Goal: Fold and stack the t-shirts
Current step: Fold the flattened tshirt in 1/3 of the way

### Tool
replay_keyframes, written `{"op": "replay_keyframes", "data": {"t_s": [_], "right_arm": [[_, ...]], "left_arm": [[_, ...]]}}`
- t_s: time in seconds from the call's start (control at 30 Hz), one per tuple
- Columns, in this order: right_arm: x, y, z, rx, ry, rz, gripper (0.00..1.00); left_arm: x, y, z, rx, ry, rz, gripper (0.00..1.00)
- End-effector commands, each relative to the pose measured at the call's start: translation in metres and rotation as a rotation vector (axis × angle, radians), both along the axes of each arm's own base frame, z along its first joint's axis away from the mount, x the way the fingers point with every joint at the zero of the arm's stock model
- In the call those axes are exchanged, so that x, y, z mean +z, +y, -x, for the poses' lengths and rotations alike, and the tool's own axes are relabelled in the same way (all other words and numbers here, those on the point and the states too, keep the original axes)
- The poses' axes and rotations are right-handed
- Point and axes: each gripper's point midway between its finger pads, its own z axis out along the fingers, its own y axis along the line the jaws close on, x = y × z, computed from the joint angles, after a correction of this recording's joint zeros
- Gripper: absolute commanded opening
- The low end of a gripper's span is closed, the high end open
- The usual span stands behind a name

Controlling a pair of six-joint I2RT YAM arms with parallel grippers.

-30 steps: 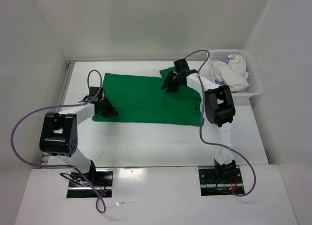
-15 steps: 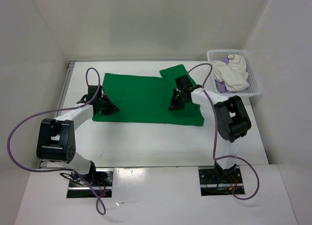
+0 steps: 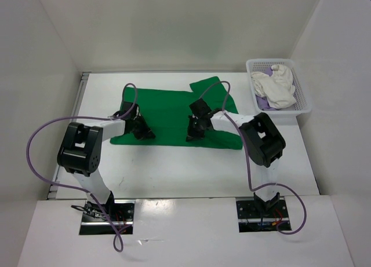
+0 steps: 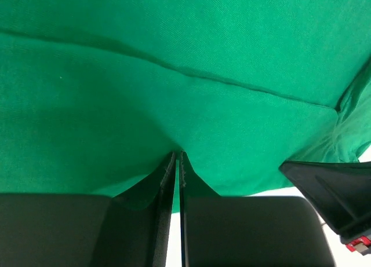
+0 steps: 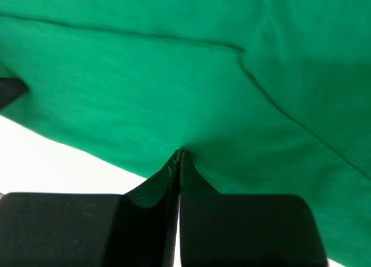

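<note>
Your left fingers (image 4: 167,183) and right fingers (image 5: 172,180) are both sitting narrow on the near hem of the green t-shirt (image 3: 168,113), apparently pinching cloth. The shirt is lying flat on the table (image 3: 174,168), long axis nine-to-three, its body stretching toward twelve o'clock.

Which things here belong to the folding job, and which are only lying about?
For the job:
- green t-shirt, spread out
- white t-shirt, in the basket
- lavender t-shirt, under the white one

Only lying about:
- the basket itself
</note>
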Motion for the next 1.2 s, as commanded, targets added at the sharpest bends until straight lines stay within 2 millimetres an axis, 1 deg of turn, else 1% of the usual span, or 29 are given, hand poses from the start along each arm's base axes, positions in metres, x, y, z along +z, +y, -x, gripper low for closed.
{"op": "replay_keyframes", "data": {"t_s": [0.0,0.07,0.1,0.13,0.27,0.3,0.33,0.37,0.4,0.43,0.47,0.53,0.57,0.6,0.63,0.67,0.73,0.77,0.8,0.83,0.87,0.9,0.93,0.97,1.0,1.03,1.07,1.1,1.17], "right_arm": [[-0.02,-0.005,0.009,-0.009,-0.001,0.039,0.0],[-0.02,-0.007,0.019,0.002,0.005,0.044,0.0],[-0.026,-0.01,0.031,0.015,0.024,0.058,0.0],[-0.023,-0.012,0.035,0.015,0.021,0.056,0.0],[-0.025,-0.02,0.061,0.039,0.043,0.059,0.0],[-0.03,-0.026,0.069,0.039,0.059,0.071,0.0],[-0.026,-0.027,0.072,0.044,0.058,0.06,0.0],[-0.029,-0.028,0.086,0.065,0.084,0.062,0.0],[-0.02,-0.02,0.11,0.104,0.113,0.037,0.0],[-0.02,-0.019,0.115,0.104,0.126,0.041,0.0],[-0.015,-0.014,0.12,0.125,0.126,0.023,0.0],[-0.007,-0.012,0.115,0.13,0.109,0.026,0.0],[0.0,-0.012,0.111,0.131,0.094,0.039,0.01],[0.019,-0.005,0.092,0.125,0.046,0.019,0.03],[0.029,-0.007,0.078,0.124,0.019,0.015,0.05],[0.054,-0.001,0.061,0.123,-0.027,-0.009,0.09],[0.076,0.003,0.045,0.13,-0.066,-0.04,0.16],[0.085,-0.001,0.031,0.126,-0.101,-0.047,0.17],[0.101,0.002,0.018,0.122,-0.144,-0.066,0.17],[0.103,0.0,0.012,0.121,-0.149,-0.071,0.16],[0.108,-0.006,0.001,0.105,-0.168,-0.073,0.09],[0.113,-0.002,-0.006,0.107,-0.175,-0.098,0.01],[0.109,-0.006,-0.009,0.097,-0.168,-0.093,0.0],[0.116,-0.009,-0.02,0.087,-0.197,-0.101,0.0],[0.122,-0.006,-0.021,0.094,-0.205,-0.116,0.0],[0.121,-0.011,-0.028,0.087,-0.211,-0.111,0.0],[0.126,-0.017,-0.035,0.077,-0.228,-0.11,0.0],[0.126,-0.018,-0.037,0.075,-0.224,-0.118,0.0],[0.129,-0.022,-0.041,0.079,-0.229,-0.135,0.0]], "left_arm": [[-0.032,0.009,0.04,-0.052,0.154,-0.053,0.12],[-0.031,0.014,0.051,-0.054,0.185,-0.076,0.12],[-0.033,0.018,0.06,-0.054,0.2,-0.081,0.12],[-0.024,0.017,0.062,-0.058,0.179,-0.067,0.12],[-0.019,0.023,0.098,-0.051,0.226,-0.07,0.12],[-0.019,0.024,0.106,-0.051,0.235,-0.071,0.12],[-0.021,0.027,0.123,-0.052,0.261,-0.075,0.12],[-0.022,0.03,0.131,-0.048,0.271,-0.085,0.12],[-0.001,0.02,0.142,-0.047,0.226,-0.053,0.12],[0.008,0.019,0.138,-0.047,0.187,-0.045,0.14],[0.009,0.023,0.135,-0.031,0.175,-0.056,0.15],[0.018,0.033,0.115,-0.007,0.136,-0.058,0.18],[0.037,0.037,0.089,0.01,0.071,-0.054,0.19],[0.049,0.04,0.074,0.019,0.032,-0.053,0.19],[0.058,0.045,0.057,0.031,-0.002,-0.054,0.19],[0.086,0.059,0.026,0.073,-0.091,-0.052,0.21],[0.099,0.078,-0.006,0.13,-0.141,-0.053,0.21],[0.102,0.086,-0.019,0.151,-0.146,-0.043,0.21],[0.104,0.104,-0.034,0.192,-0.155,-0.03,0.16],[0.1,0.113,-0.055,0.247,-0.172,-0.008,0.13],[0.101,0.119,-0.065,0.277,-0.193,0.003,0.09],[0.087,0.139,-0.074,0.343,-0.185,-0.035,0.0],[0.093,0.148,-0.088,0.377,-0.215,-0.063,0.0],[0.089,0.161,-0.095,0.413,-0.218,-0.095,0.0],[0.072,0.171,-0.101,0.441,-0.186,-0.136,0.0],[0.066,0.185,-0.104,0.463,-0.169,-0.156,0.0],[0.074,0.19,-0.117,0.464,-0.197,-0.169,0.03],[0.061,0.202,-0.118,0.494,-0.165,-0.198,0.09],[0.059,0.212,-0.125,0.517,-0.178,-0.213,0.25]]}}
